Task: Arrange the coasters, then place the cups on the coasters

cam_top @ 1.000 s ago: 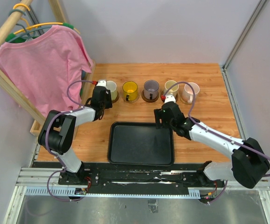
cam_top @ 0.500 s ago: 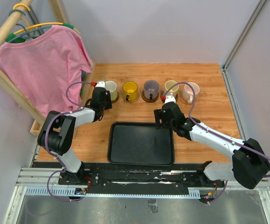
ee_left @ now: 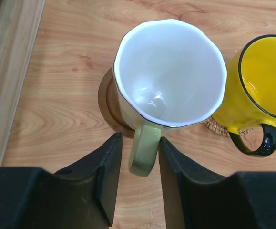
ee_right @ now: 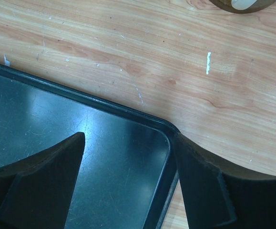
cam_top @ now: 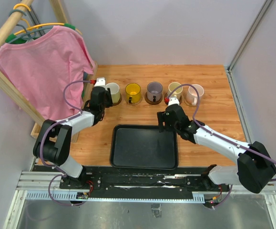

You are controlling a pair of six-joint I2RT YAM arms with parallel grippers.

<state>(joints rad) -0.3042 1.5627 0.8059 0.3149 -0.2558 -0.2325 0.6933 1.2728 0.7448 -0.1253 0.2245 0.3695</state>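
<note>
- Progress, judged from the overhead view, is close to finished: five cups stand in one row along the far side of the table, each seemingly on its own disc, and no cup or disc lies loose elsewhere.
- White cup, leftmost, sits upright on a dark coaster, set a little toward the right of it, so a crescent of brown shows on the left.
- Yellow cup stands just beside it on a woven coaster, black handle toward the camera.
- Grey-purple cup, cream cup and pink cup complete the row; dark rims show under them, though how well they are centred is too small to tell.
- What is left seems only a possible nudge to centre the white cup, then clearing both arms.
- Left gripper reaches forward low over the table, its jaws standing apart on either side of the green handle. A sliver of wood shows on the left side, so the claw looks slack rather than clamped.
- Right gripper hangs over the far right corner of the black tray, arm stretched diagonally inward, claw wide apart and carrying nothing.
</note>
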